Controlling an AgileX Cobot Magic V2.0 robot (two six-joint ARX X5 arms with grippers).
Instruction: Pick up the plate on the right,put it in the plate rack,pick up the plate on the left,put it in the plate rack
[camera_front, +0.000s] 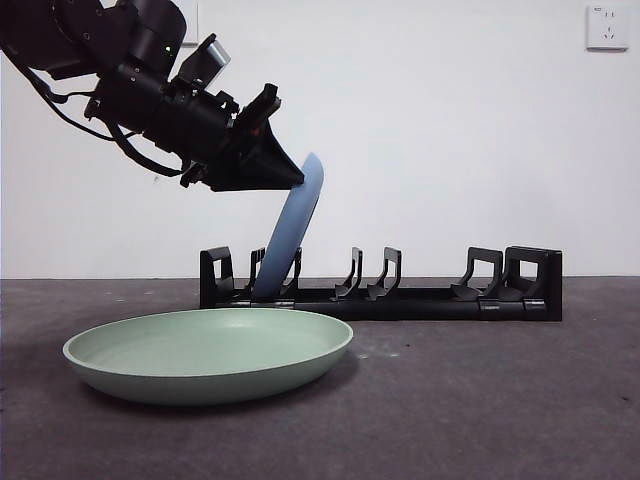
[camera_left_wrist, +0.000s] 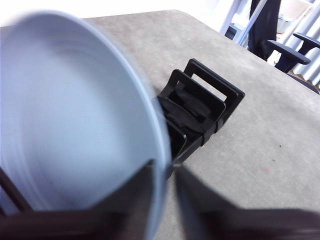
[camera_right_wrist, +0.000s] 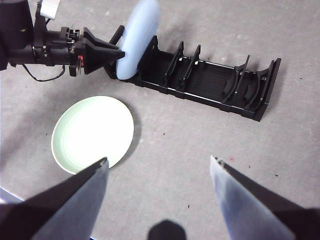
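I see the plate rack (camera_front: 400, 296) lying long and low on the grey bench (camera_front: 500, 400), black plastic, pairs of curved upright prongs along its length. A pale blue plate (camera_front: 292, 228) stands on edge in the slot at one end of it, tilted, lower rim down between the prongs, upper rim pinched in my left claw (camera_front: 290, 175). A pale green plate (camera_front: 210, 352) lies flat, face up, on the bench just beside the rack's same end, apart from it. The rack's other slots hold nothing.
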